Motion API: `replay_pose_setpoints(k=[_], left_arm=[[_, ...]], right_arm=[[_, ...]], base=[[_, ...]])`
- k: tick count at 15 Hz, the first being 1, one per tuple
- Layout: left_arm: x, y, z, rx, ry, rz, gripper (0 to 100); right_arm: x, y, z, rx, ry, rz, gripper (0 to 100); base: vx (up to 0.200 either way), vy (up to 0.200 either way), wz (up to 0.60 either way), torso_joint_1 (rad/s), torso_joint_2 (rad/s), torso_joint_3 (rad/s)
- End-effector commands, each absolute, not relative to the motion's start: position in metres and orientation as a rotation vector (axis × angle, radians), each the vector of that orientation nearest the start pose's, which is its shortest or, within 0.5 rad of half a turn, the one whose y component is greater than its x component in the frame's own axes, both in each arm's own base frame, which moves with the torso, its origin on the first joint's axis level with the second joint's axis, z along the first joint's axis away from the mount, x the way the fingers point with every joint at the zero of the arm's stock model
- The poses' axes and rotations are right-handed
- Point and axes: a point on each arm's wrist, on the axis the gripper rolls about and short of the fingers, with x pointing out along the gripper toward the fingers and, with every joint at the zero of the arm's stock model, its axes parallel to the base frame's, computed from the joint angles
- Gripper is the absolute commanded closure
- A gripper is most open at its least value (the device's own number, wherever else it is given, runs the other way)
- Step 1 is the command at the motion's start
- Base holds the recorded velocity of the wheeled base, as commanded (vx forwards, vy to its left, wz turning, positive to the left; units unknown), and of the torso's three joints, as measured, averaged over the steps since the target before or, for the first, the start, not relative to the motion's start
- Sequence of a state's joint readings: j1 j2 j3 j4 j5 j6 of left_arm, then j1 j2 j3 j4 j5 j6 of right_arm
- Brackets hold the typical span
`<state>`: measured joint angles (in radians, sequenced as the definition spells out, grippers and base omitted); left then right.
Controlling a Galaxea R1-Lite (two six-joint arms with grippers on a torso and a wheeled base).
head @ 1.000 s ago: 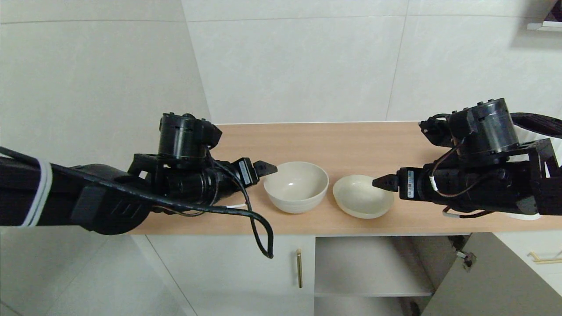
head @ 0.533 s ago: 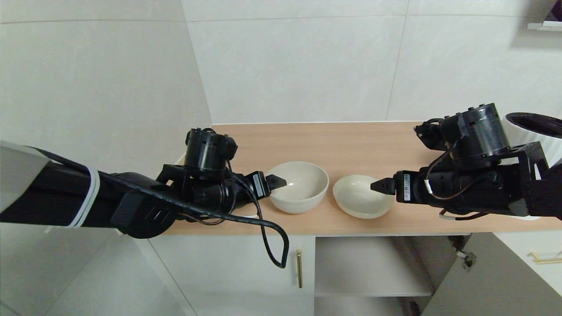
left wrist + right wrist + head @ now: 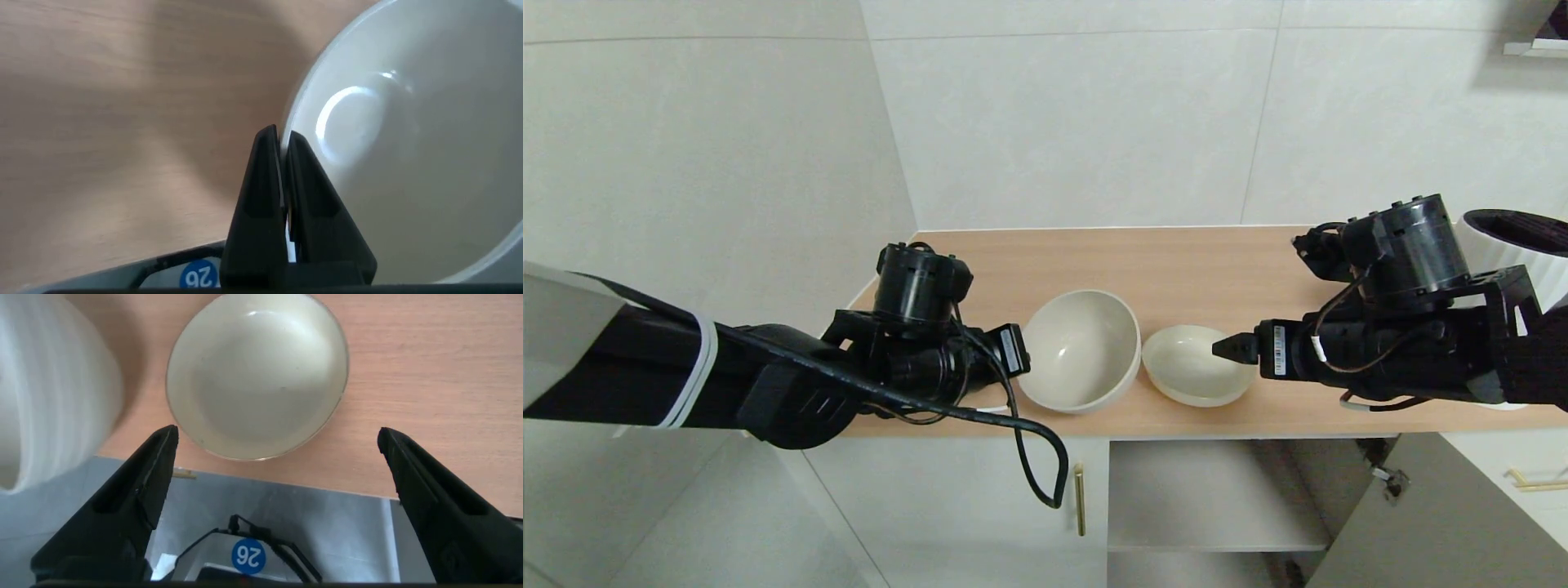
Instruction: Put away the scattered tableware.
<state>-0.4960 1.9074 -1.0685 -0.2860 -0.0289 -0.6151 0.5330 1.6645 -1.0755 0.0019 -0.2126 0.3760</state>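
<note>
Between the jaws of the left gripper (image 3: 283,137), pinched tight, sits the tilted rim of the larger bowl (image 3: 400,155), so a steady lift seems next; just ahead of the right gripper (image 3: 276,434), jaws spread wide, lies the smaller bowl (image 3: 257,376).

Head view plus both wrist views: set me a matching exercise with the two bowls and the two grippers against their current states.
Things:
1. deep bowl
2. shallow bowl
3. left gripper
4. right gripper

States:
A. open, holding nothing
B. tipped up on one side
C. lying flat on the counter
D. shut on a bowl's rim

Pairs: 1-B, 2-C, 3-D, 4-A
</note>
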Motion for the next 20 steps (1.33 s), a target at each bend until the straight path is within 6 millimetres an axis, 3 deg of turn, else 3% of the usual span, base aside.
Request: replay_pose_setpoints(k=[1,3,9,13,20], left_arm=[[0.314,-0.170,0.155,-0.461,0.666,-0.330,100],[0.311,-0.169,0.160,-0.463,0.657,-0.335,100],[0.297,-0.168,0.166,-0.399,0.643,-0.378,100],[0.297,-0.168,0.165,-0.398,0.645,-0.376,100],[0.298,-0.168,0.164,-0.397,0.648,-0.375,100]], right_arm=[[0.261,0.149,0.207,0.146,0.601,0.202,0],[0.265,0.151,0.203,0.138,0.610,0.189,0],[0.299,0.166,0.167,0.042,0.637,-0.010,0],[0.318,0.161,0.153,0.050,0.634,-0.065,0],[0.325,0.158,0.145,0.053,0.637,-0.080,0]], base=[[0.000,0.000,0.00,0.000,0.00,0.000],[0.000,0.000,0.00,0.000,0.00,0.000],[0.000,0.000,0.00,0.000,0.00,0.000],[0.000,0.000,0.00,0.000,0.00,0.000],[0.000,0.000,0.00,0.000,0.00,0.000]])
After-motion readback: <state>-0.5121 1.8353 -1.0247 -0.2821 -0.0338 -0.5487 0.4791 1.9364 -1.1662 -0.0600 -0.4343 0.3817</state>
